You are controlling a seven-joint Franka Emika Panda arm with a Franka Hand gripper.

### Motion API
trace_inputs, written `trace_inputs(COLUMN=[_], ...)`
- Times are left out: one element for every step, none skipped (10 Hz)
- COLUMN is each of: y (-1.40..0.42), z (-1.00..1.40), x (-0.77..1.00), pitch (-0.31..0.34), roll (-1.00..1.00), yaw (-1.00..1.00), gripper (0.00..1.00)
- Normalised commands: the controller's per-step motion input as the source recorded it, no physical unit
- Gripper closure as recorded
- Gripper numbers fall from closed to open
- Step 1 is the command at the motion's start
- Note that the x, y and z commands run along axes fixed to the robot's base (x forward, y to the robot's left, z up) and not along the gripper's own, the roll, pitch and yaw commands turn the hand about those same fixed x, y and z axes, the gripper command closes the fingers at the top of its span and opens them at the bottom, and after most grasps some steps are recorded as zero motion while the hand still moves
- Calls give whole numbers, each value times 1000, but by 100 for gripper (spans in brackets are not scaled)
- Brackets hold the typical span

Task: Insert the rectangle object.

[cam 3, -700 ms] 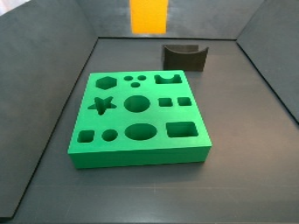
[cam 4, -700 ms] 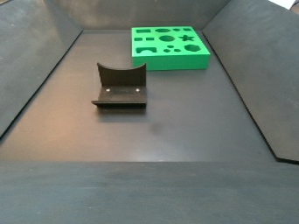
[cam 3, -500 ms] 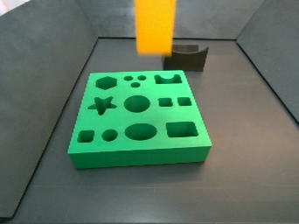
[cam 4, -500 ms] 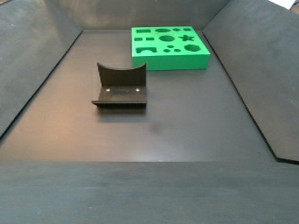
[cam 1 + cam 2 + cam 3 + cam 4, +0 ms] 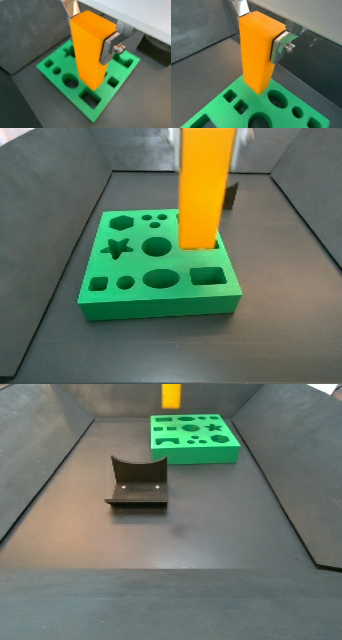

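The rectangle object is a tall, smooth orange-yellow block held upright in my gripper. The silver fingers are shut on its upper sides in both wrist views; the gripper also shows in a wrist view. The block hangs in the air over the green board, whose top has several shaped holes. In a side view the block's lower end overlaps the board's right half. In a side view only the block's lower end shows, above the board. The board shows below the block in both wrist views.
The dark fixture stands on the floor apart from the board; in a side view it is mostly hidden behind the block. Sloping dark walls enclose the grey floor on all sides.
The block has come down and to the right in a side view, from in front of the back wall to over the board. Its lower end has entered the side view that showed none.
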Motion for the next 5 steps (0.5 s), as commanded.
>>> trace_inputs(y=[-374, -409, -400, -109, 0], z=[-791, -643, -466, -243, -71], x=[654, 474, 283, 0, 0], pitch=[0, 0, 7, 0, 0], roll=[93, 163, 194, 51, 19], yaw=[151, 289, 320, 40, 0], gripper=[100, 100, 100, 100, 100])
